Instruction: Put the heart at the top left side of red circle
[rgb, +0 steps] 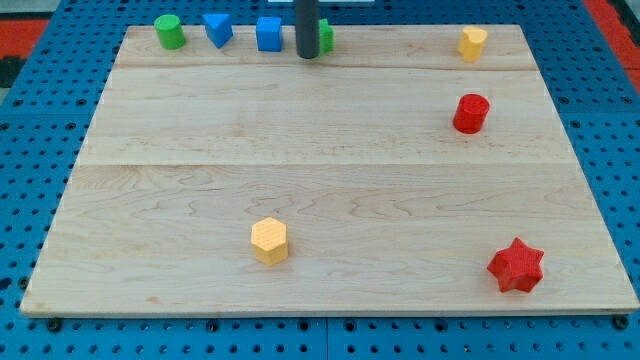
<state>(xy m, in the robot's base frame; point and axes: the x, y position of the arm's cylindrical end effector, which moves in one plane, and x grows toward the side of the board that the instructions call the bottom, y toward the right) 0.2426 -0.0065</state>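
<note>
my tip (308, 55), the lower end of a straight dark rod with no jaws to part or close, sits at the view's top edge of the pale wooden board (320, 200), just right of the blue square block (268, 33) and covering most of a green block (326, 38). the yellow heart-shaped block (472, 43) lies well to the right, just above the red round block (470, 113) (arguably nearer its top than its top left). i judge the heart needs a leftward nudge, so the tip must first travel across.

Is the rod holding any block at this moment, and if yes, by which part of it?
Nothing is held. My tip only stands at the view's top, between the blue cube and a partly hidden green block.
</note>
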